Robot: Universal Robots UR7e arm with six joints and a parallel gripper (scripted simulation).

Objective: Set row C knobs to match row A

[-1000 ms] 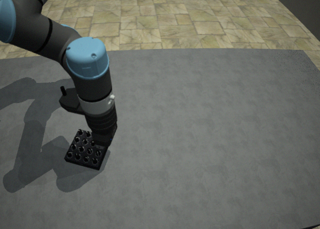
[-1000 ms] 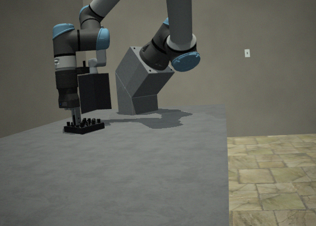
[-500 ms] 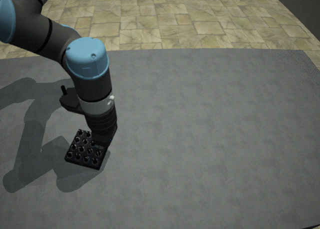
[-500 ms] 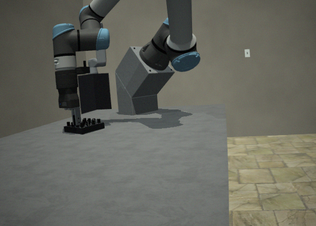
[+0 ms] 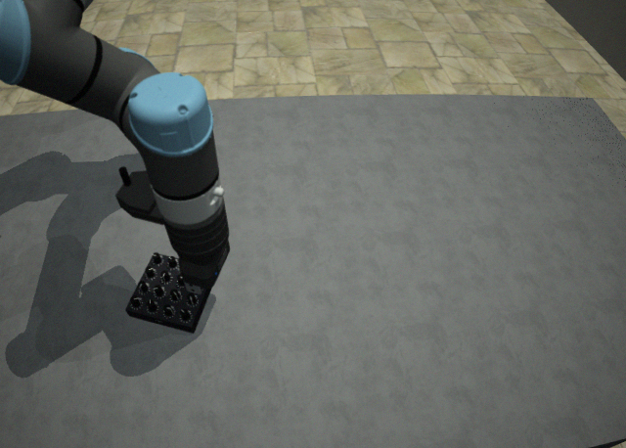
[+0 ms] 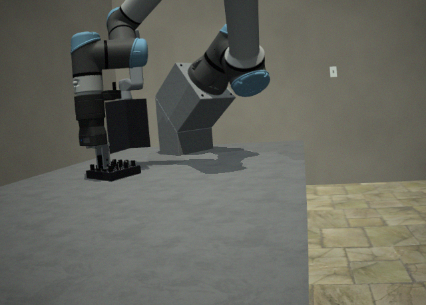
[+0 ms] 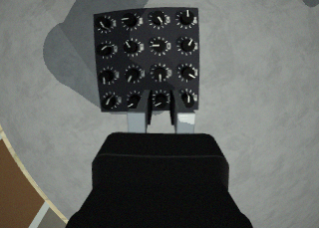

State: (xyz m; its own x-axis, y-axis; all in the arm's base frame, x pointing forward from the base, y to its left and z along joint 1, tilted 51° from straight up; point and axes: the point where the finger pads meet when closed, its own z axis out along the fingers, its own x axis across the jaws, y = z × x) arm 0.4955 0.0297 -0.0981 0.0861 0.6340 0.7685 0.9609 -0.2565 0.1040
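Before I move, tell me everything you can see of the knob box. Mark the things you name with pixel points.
The knob box (image 5: 160, 322) (image 6: 124, 172) (image 7: 145, 33) is a flat, black, roughly square block, plastic by its look, lying level on the grey table (image 5: 379, 282) (image 6: 172, 243) (image 7: 249, 64). Sixteen black knobs, four by four, carry white lines within rings of white marks. The open gripper (image 5: 195, 287) (image 6: 103, 166) (image 7: 160, 101) straddles one edge-row knob; contact is unclear. Feet and socket can't be seen.
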